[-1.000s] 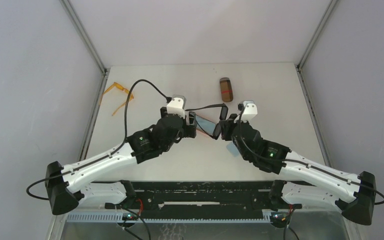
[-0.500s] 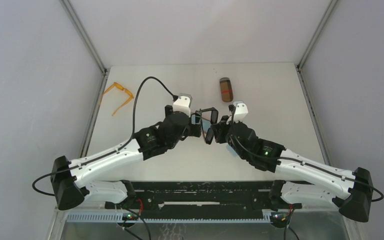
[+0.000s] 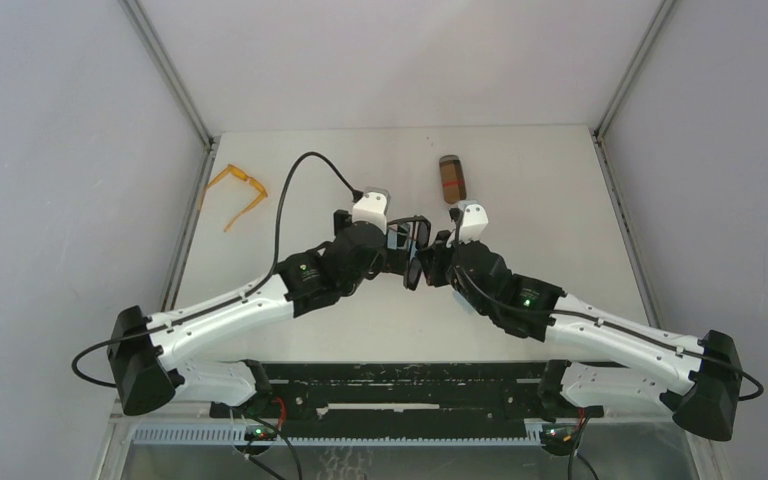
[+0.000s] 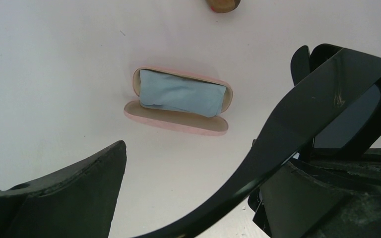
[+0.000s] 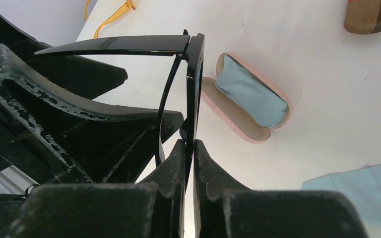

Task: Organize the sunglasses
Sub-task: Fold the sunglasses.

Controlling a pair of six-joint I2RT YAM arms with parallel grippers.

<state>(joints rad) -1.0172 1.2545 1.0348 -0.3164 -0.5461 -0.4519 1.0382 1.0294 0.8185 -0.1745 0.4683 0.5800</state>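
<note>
Black sunglasses (image 3: 412, 243) are up off the bench (image 3: 560, 200), hanging in the middle between the two arms. The right gripper (image 5: 188, 151) has its fingers pressed tight on the front frame, which shows edge-on in the right wrist view, with one temple arm swung out to the side. The left gripper (image 4: 191, 173) is spread wide, and that temple arm runs across the gap between its fingers. Can't tell if it touches either one.

On the bench underneath sits the pink case (image 4: 178, 100), lying open with a light-blue cloth (image 4: 181, 93) tucked inside. A second blue cloth (image 5: 357, 191) lies flat near the right arm. The orange sunglasses (image 3: 237, 190) lie unfolded at the far-left edge of the bench, well apart from everything else. The brown case (image 3: 452, 178) is toward the back.
</note>
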